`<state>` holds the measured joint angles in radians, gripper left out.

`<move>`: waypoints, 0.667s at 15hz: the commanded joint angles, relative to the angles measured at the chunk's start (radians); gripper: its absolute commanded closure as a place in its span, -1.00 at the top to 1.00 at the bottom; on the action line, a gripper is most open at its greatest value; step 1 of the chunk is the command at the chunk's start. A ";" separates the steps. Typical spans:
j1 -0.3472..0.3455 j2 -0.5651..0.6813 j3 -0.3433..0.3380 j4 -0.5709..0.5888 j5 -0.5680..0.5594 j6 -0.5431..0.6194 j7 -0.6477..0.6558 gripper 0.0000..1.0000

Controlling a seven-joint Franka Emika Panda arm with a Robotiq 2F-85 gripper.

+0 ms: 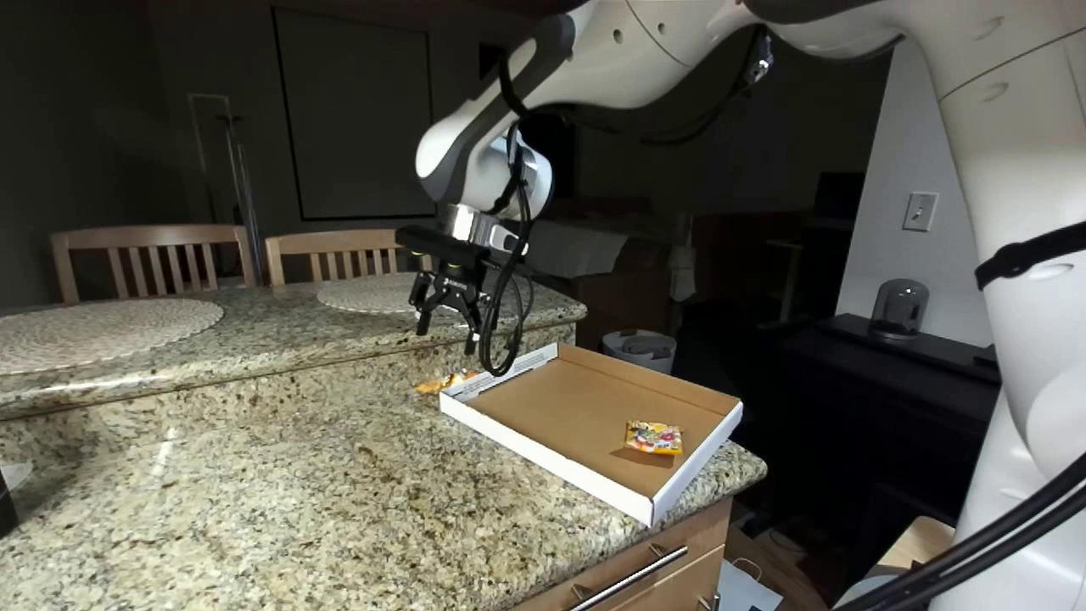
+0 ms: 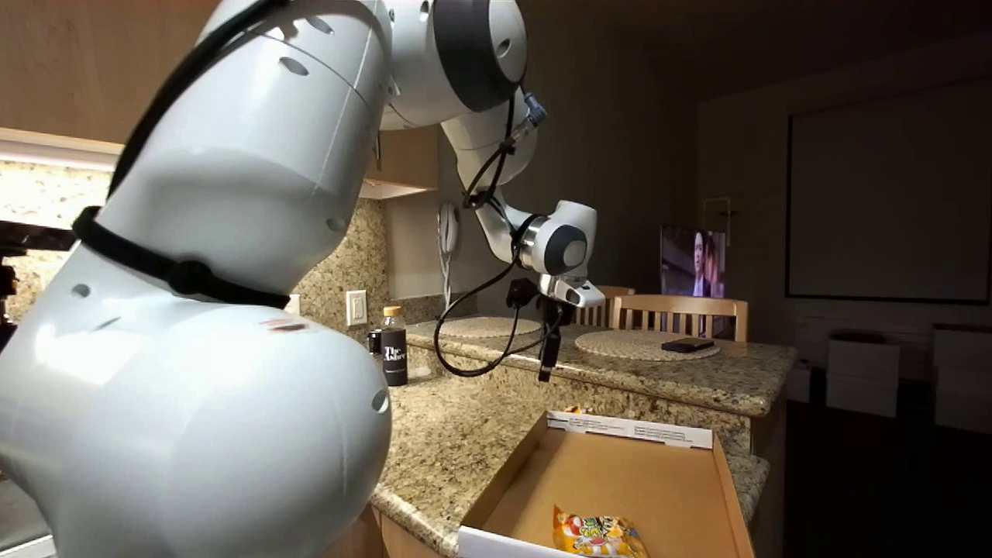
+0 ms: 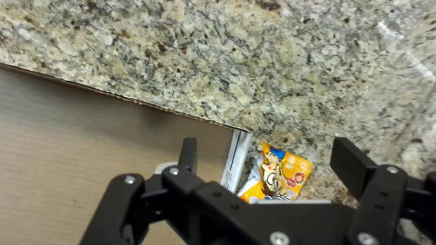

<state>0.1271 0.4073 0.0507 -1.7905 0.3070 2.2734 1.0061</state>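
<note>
Below the end effector [image 1: 446, 337], an orange packet [image 3: 284, 173] beside the box [image 1: 551, 459].

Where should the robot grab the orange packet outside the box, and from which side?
I'd grip the orange packet by the edge away from the box, coming from above: it lies low on the counter, close beside the box's wall, which might be in the way.

Counter [image 1: 297, 475]: speckled granite, two levels — wooden drawers [image 1: 704, 533] below
Chairs [image 1: 153, 238]: pale wood, slatted backs, beyond the raised ledge [image 1: 280, 327]
Back wall [image 1: 229, 59]: dim, bearing a large dark-bordered panel [image 1: 356, 114]
Screen [image 2: 694, 263]: lit, behind the chairs
Light: bright over the granite — deep shadow farther back
</note>
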 commanded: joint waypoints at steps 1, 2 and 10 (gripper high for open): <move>0.014 0.077 -0.018 0.079 -0.051 -0.077 0.020 1.00; 0.018 0.093 -0.022 0.094 -0.062 -0.091 0.020 1.00; 0.053 0.211 -0.051 0.174 -0.134 -0.074 0.022 1.00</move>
<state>0.1644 0.5842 0.0154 -1.6467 0.1925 2.1373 1.0086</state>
